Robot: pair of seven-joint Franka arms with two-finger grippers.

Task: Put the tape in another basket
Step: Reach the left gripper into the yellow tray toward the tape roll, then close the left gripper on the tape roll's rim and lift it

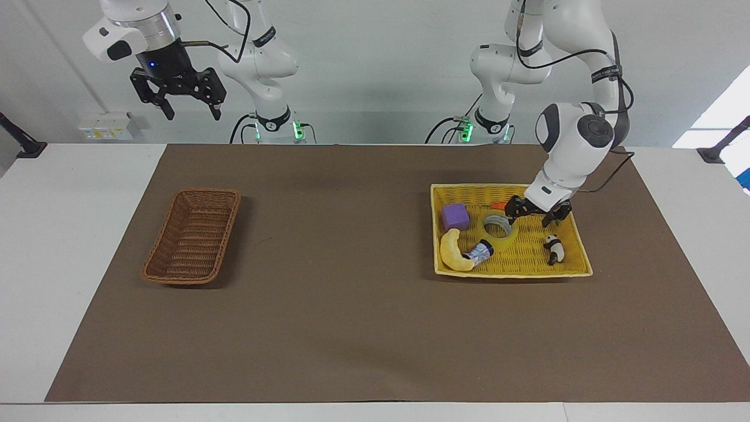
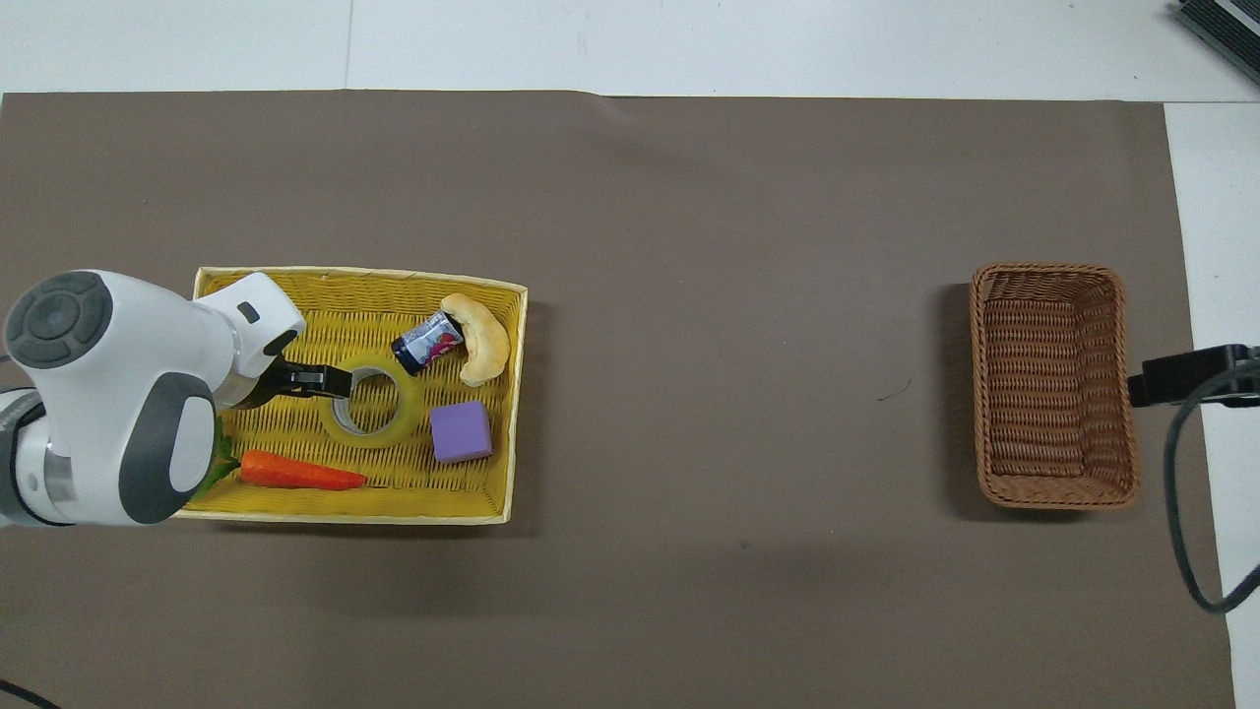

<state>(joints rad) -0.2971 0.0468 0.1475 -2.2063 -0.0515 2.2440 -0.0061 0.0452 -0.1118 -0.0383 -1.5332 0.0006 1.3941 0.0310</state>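
The yellow tape roll (image 1: 498, 230) lies flat in the middle of the yellow tray (image 1: 510, 273); it also shows in the overhead view (image 2: 372, 402). My left gripper (image 1: 531, 220) is open and empty, low over the tray, by the side of the roll that faces the left arm's end of the table. One fingertip is at the roll's edge (image 2: 330, 379); I cannot tell if it touches. The dark brown wicker basket (image 1: 193, 235) stands empty at the right arm's end (image 2: 1053, 384). My right gripper (image 1: 179, 105) waits open, high above the table's edge near that basket.
Also in the tray (image 2: 354, 274) are a purple cube (image 2: 461, 431), an orange carrot (image 2: 295, 471), a pale banana toy (image 2: 480, 335), a small can (image 2: 427, 342) and a panda figure (image 1: 553, 248). Brown mat (image 1: 351, 305) lies between tray and basket.
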